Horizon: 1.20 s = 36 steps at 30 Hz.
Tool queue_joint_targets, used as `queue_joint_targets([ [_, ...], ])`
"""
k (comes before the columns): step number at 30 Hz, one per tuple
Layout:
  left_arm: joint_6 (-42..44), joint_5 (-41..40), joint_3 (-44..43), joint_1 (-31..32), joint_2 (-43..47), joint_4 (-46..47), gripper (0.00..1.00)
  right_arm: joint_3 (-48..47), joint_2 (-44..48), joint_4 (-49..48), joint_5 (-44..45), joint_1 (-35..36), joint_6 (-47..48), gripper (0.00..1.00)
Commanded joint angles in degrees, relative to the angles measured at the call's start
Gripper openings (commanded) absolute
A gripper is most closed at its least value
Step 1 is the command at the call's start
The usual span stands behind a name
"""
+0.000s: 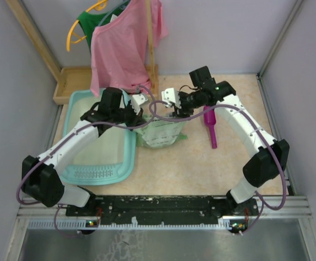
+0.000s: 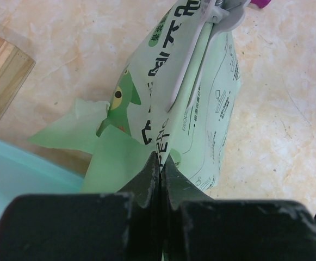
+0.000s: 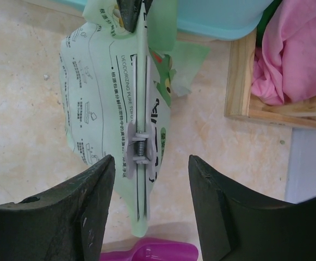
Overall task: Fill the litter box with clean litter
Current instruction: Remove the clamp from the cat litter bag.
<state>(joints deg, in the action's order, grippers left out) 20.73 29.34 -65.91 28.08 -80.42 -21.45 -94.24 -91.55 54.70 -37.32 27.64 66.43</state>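
A pale green printed bag (image 1: 160, 133) lay on the beige surface (image 1: 190, 168), its mouth held shut by a long grey clip (image 3: 140, 147) running along the top edge. The left fingers (image 2: 144, 182) were pressed together on a thin green flap at one end of the bag, pinching it. The right fingers (image 3: 87, 196) stood spread wide apart over the other end of the bag, with the clip's spring hinge showing in the gap between them and neither finger touching it. The litter box (image 1: 95, 174) sat just beside the bag, on the left arm's side, with its slotted strip at the near end. A magenta scoop (image 1: 210, 128) lay near the bag on the opposite side. Beyond the bag stood a wooden tray (image 1: 70, 81), and a pink garment (image 1: 122, 49) hung above it.
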Motion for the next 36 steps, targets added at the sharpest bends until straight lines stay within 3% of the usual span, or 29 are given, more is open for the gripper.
queue_joint_targets([
  [1,-1.75,3.84,-0.36,1.61,2.68,5.68,0.0,-2.84,-0.76,0.08,-2.02,0.84,1.05,0.57],
  [14,-2.18,3.22,-0.78,2.16,2.38,6.69,0.0,-1.9,-2.34,-0.16,-2.74,0.87,0.86,0.57],
  [18,-2.1,3.04,-0.96,2.26,2.28,6.69,0.0,-3.15,-3.64,0.68,-3.34,0.93,0.8,0.46],
  [26,-2.4,2.91,-1.24,2.55,1.96,7.03,0.0,-3.57,-5.48,1.73,-3.51,0.93,0.85,0.4],
  [33,-2.49,2.74,-1.37,2.9,1.28,7.07,0.0,-3.02,-4.9,1.63,-3.02,0.95,0.48,0.29],
  [36,-2.54,2.74,-1.36,2.95,1.08,7.12,0.0,-2.78,-4.4,1.1,-2.85,0.93,-0.02,0.18],
])
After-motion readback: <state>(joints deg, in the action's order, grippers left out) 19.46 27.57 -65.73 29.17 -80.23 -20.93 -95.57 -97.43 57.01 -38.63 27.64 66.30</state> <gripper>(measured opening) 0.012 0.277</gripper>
